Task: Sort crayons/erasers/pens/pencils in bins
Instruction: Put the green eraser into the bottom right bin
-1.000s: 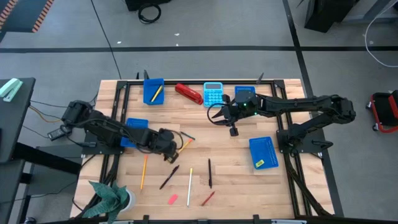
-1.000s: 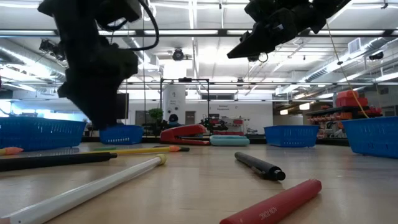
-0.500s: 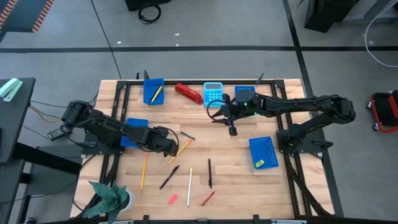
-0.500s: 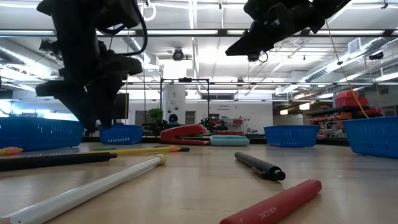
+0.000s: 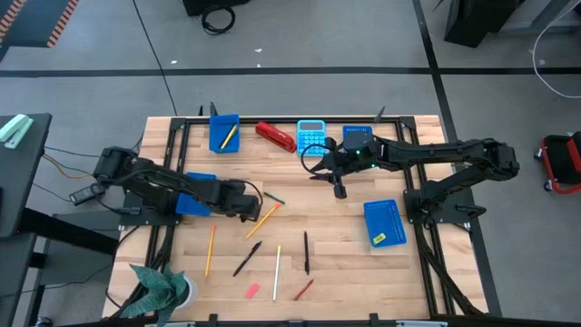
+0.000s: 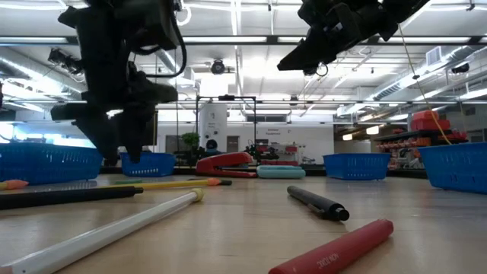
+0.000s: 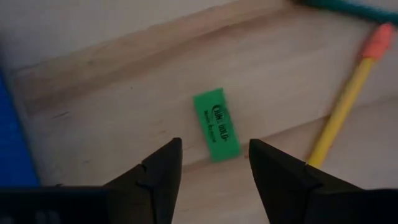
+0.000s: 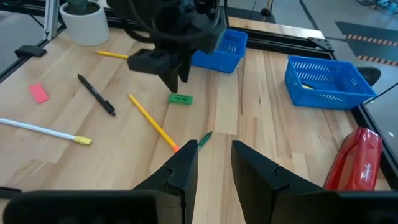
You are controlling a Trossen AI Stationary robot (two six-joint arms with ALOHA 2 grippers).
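Erasers are where I am working now: my left end effector [image 7: 211, 171] is hovering with its fingers apart over the green eraser [image 7: 216, 124], which is lying flat on the table [image 7: 124, 93], long axis running away from the fingers. My right end effector [image 5: 339, 186] is waiting mid-table, fingers partly apart. Most sorting is remaining: one pencil is sitting in a back bin [image 5: 222, 133], a yellow eraser in the right bin [image 5: 384, 223], while pens, pencils and a pink eraser [image 5: 252, 292] are lying loose.
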